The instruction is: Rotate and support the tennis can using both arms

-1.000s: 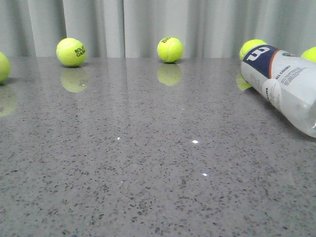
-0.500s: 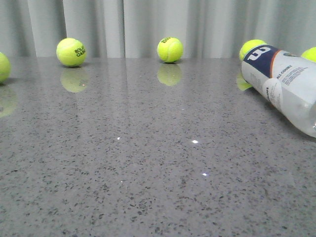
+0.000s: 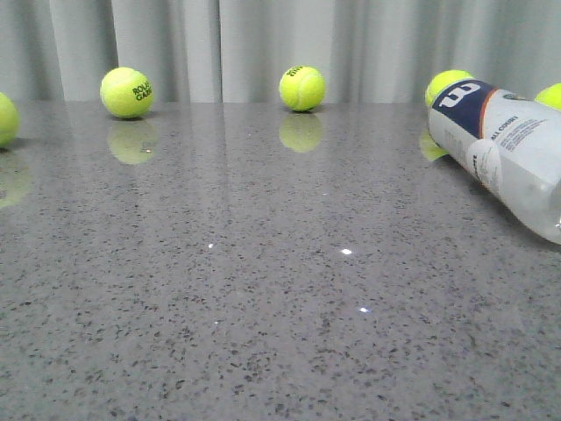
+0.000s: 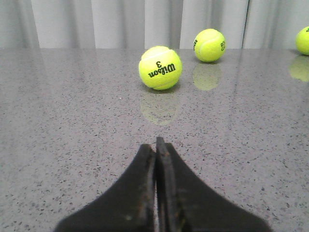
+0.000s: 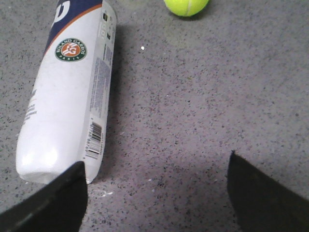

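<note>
The tennis can (image 3: 504, 153) lies on its side at the far right of the grey speckled table (image 3: 263, 289), seen from the front. Its navy end with the white letter points toward the back, and its clear end runs off the right edge of the view. An orange stripe divides the navy band from the white label. Two tennis balls sit just behind the can: one (image 3: 445, 83) at its navy end, the other (image 3: 551, 95) partly cut by the frame edge. Three more balls rest on the table: one near the back centre (image 3: 301, 88), one at the back left (image 3: 127, 92), and one at the far left edge (image 3: 5, 119). A pale curtain (image 3: 263, 44) closes the background. Neither arm appears in the front view.

In the right wrist view, the right claw (image 5: 157, 193) is released, its two black fingers (image 5: 53, 205) spread wide apart above the table. The can (image 5: 67, 101) lies near one finger, whose tip overlaps the can's white end in this view; whether they touch cannot be told. The round red and green emblem faces upward.

In the left wrist view, the left claw (image 4: 156, 159) is clenched, its two fingers pressed together with nothing between them. It points over the table toward a ball marked "Wilson 3" (image 4: 160, 67), well apart from it.
</note>
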Action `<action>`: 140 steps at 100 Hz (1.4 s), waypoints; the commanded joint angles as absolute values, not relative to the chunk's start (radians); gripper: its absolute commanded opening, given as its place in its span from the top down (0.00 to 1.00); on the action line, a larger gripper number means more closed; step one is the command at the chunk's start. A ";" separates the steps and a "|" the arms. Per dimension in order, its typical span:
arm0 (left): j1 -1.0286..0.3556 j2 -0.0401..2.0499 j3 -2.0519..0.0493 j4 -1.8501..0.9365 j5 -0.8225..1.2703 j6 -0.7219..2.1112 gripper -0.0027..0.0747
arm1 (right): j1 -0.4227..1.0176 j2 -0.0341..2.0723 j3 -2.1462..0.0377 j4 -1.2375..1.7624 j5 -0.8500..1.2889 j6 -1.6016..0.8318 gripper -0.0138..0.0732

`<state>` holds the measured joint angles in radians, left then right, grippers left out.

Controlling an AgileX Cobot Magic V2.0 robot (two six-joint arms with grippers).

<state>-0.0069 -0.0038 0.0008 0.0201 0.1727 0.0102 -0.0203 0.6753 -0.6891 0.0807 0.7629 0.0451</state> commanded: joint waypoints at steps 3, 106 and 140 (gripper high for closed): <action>-0.006 -0.040 0.045 0.016 0.095 0.000 0.99 | -0.019 0.765 -0.792 0.131 0.780 0.039 0.11; -0.006 -0.040 0.045 0.016 0.095 0.000 0.99 | 0.034 1.496 -1.158 0.467 0.882 -0.056 0.16; -0.006 -0.040 0.045 0.016 0.095 0.000 0.99 | 0.035 1.493 -1.230 0.468 0.938 -0.101 0.50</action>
<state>-0.0069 -0.0038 0.0008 0.0201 0.1727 0.0102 0.0357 1.5295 -1.1703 0.4388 0.9297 -0.0668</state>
